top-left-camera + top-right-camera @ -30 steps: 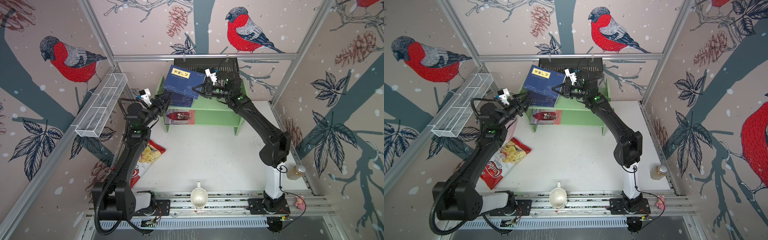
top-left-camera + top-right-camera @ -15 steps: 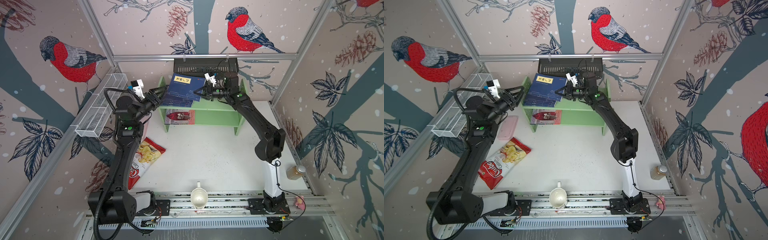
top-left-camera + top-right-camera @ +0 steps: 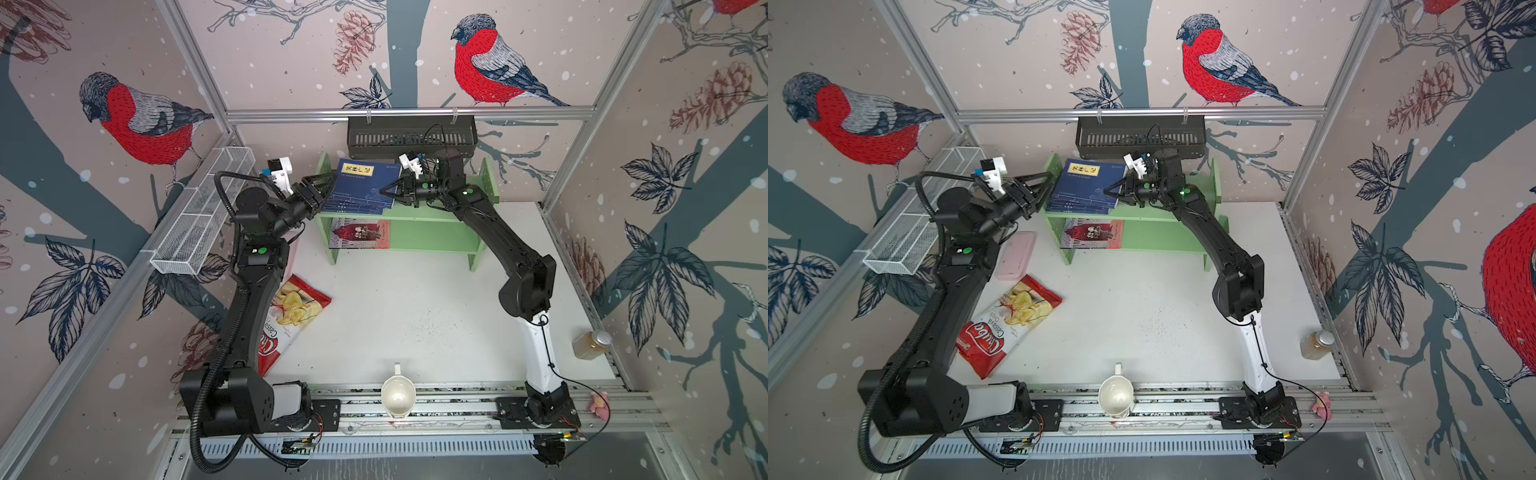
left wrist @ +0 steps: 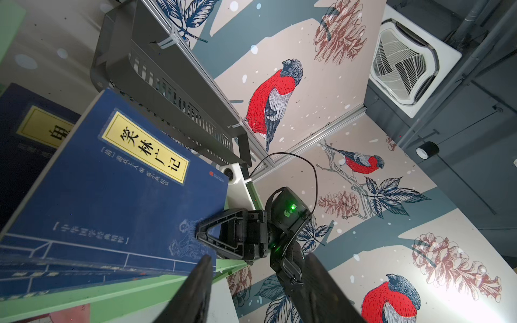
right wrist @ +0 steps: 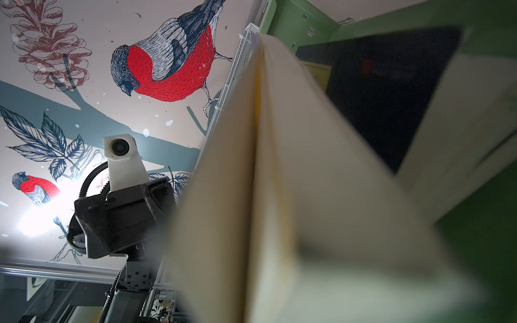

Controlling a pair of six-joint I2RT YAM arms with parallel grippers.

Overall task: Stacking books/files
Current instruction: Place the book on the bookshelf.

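Note:
Navy-blue books lie in a stack (image 3: 357,206) (image 3: 1079,206) on the top board of the green shelf (image 3: 432,239) (image 3: 1167,237). The top navy book (image 3: 365,183) (image 3: 1088,183) (image 4: 112,190), with a yellow title label, rests slightly tilted on them. My right gripper (image 3: 384,192) (image 3: 1108,192) (image 4: 201,237) is shut on its right edge; in the right wrist view its pale page edge (image 5: 265,167) hides the jaws. My left gripper (image 3: 326,185) (image 3: 1046,183) (image 4: 257,256) stands open at the stack's left edge, holding nothing. A pink-and-red book (image 3: 360,233) (image 3: 1094,233) lies on the lower shelf.
A black basket (image 3: 411,131) hangs on the back rail just above the shelf. A white wire basket (image 3: 203,216) lines the left wall. A pink case (image 3: 1016,254) and a red crisp bag (image 3: 291,320) lie by the left arm. A white cup (image 3: 398,395) and a jar (image 3: 590,343) stand in front.
The right gripper has lowered the top navy book from a steep tilt down onto the stack. The left gripper has risen slightly at the stack's left edge.

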